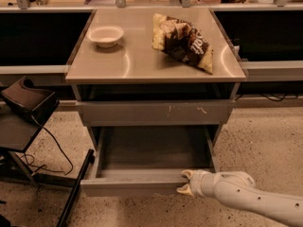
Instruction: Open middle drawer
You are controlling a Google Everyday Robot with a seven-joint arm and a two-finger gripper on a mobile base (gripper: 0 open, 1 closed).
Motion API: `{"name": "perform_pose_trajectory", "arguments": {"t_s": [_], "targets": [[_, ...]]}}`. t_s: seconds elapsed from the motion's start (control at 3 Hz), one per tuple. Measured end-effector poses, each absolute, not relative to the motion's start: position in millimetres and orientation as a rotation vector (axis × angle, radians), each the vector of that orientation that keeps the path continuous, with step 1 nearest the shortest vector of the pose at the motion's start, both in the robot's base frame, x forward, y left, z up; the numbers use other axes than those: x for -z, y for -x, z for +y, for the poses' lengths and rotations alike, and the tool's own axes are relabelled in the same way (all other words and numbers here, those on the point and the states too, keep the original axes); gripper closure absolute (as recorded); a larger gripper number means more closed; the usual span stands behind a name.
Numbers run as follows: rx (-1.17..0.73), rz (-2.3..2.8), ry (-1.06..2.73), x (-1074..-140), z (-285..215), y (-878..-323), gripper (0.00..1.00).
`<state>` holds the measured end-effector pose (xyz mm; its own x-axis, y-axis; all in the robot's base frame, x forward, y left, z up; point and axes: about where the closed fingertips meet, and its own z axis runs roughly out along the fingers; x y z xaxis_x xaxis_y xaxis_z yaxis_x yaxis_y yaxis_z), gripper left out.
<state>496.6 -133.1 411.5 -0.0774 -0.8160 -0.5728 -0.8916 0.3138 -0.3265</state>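
Note:
The middle drawer (142,186) is a wide, shallow grey metal drawer. It stands pulled far out from under the table, and its grey inside (154,150) shows bare. My gripper (187,182) comes in from the lower right on a white arm. It sits at the right part of the drawer's flat front. One fingertip (190,174) is over the front's top edge and the other is on its outer face, so the fingers clamp the front panel.
Above the open drawer is a larger grey front with pale scratch marks (184,111). The tabletop (137,60) holds a white bowl (106,35) and a chip bag (183,41). A dark stand with a cable (26,110) is at the left, with speckled floor around it.

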Motion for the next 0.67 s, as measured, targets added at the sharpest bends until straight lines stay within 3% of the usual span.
{"name": "perform_pose_trajectory", "arguments": {"t_s": [0.67], "targets": [[-0.147, 1.889, 1.494, -411.1, -136.9, -477.9, 1.0]]}}
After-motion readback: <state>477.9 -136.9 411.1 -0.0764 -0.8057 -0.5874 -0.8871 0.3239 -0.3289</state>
